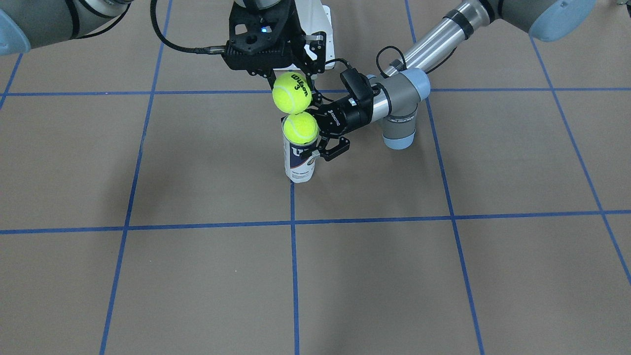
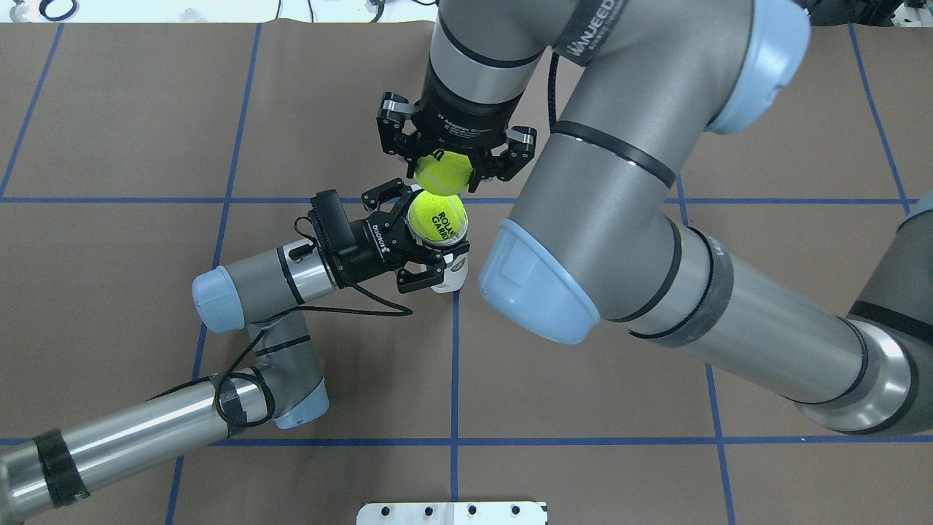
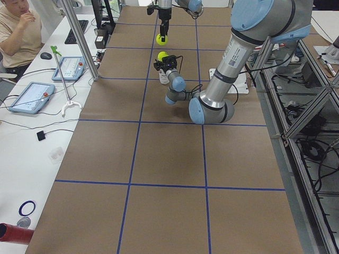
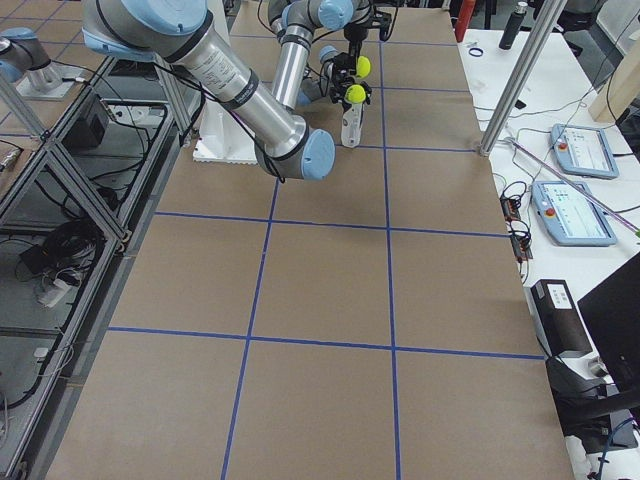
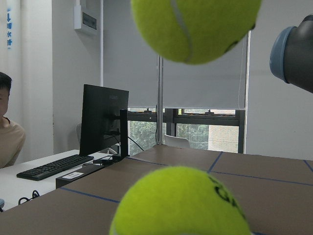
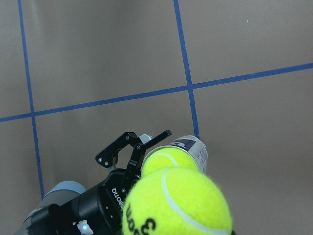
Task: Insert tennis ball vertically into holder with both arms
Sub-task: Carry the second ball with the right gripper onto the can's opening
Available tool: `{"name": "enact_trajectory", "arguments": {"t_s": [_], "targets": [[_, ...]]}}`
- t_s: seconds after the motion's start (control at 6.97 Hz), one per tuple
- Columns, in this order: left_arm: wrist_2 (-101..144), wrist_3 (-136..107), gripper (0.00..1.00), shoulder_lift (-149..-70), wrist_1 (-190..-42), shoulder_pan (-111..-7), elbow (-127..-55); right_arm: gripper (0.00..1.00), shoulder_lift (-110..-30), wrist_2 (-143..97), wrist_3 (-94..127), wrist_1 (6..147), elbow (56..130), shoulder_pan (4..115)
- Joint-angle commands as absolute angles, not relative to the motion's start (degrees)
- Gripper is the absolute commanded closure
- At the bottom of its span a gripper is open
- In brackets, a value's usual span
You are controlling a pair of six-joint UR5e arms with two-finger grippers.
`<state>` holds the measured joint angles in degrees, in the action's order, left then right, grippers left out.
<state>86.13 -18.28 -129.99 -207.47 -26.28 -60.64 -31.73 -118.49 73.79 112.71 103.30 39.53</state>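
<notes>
The holder, a clear Wilson can with a white and navy label, stands upright on the brown table. A yellow tennis ball sits in its mouth, about half above the rim. My left gripper comes in level from the side and is open around the holder's upper part. My right gripper points down, directly above the holder. It is shut on a second tennis ball marked Wilson 3, which hangs just above the lower ball. In the overhead view the held ball lies just beyond the seated ball.
The white metal base is bolted to the table behind the right gripper. Blue tape lines cross the brown table cover. The right arm's big elbow hangs over the table beside the holder. An operator sits at the side desk.
</notes>
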Motion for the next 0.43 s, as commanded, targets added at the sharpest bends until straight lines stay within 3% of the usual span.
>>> {"name": "enact_trajectory", "arguments": {"t_s": [0.0,0.29], "targets": [[86.1,-18.3,0.02,-130.0,-207.5,-26.3,-60.6,1.00,-30.6,-115.1,73.7,112.8,99.4,37.6],[86.1,-18.3,0.02,-130.0,-207.4,-26.3,-60.6,1.00,-30.8,-113.7,73.1,112.6,97.9,36.6]]}}
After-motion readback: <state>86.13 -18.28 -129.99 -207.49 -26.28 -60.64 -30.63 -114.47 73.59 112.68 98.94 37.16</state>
